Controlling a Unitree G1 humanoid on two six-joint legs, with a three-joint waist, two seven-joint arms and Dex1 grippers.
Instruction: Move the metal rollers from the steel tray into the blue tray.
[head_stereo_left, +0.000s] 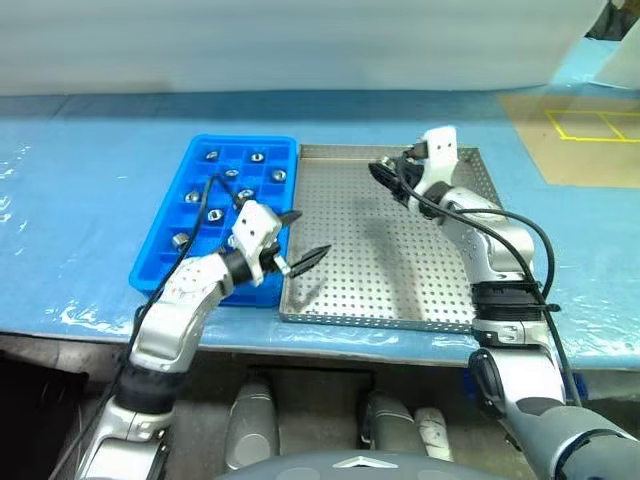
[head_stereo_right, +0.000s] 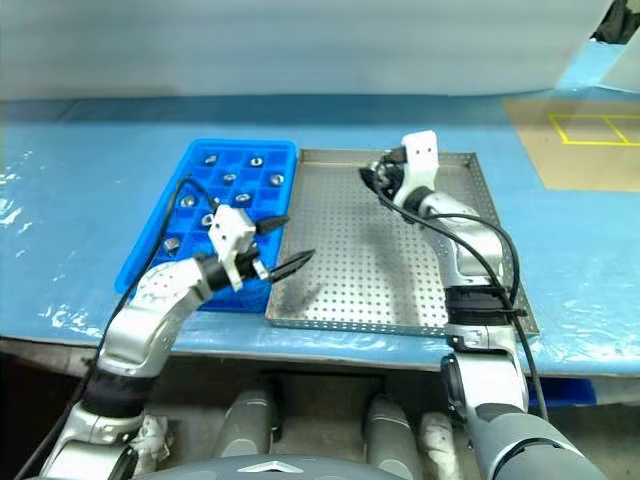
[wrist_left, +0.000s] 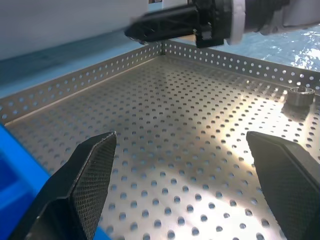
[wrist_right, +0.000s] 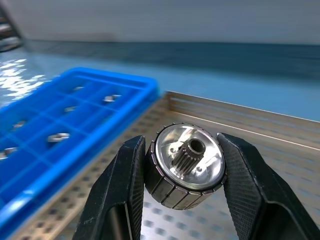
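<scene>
Nearest the head camera, the left gripper (head_stereo_left: 296, 240) is held low over the seam between the blue tray (head_stereo_left: 160, 250) and the steel tray (head_stereo_left: 455, 300), its two black fingers spread wide apart with nothing between them. In the left wrist view those fingers (wrist_left: 87, 175) are seen on either side of bare perforated floor, and one metal roller (wrist_left: 300, 96) is found lying against the tray's far wall — a piece that cannot be made out in the head views. The right gripper (head_stereo_left: 382, 172) is raised above the far part of the steel tray, turned toward the blue tray. From the head camera its load can hardly be told; in the right wrist view a roller (wrist_right: 187, 167) is shown clamped between the two pads, a shiny ribbed cylinder with a small toothed hub and a dark central hole facing the camera. The blue tray is set just beside the steel tray on its left, the rims touching or nearly so, on a blue-covered table (head_stereo_left: 80, 170). Several rollers (head_stereo_left: 257, 157) are already lodged in its square compartments — one to a cell, mostly in the far rows.
</scene>
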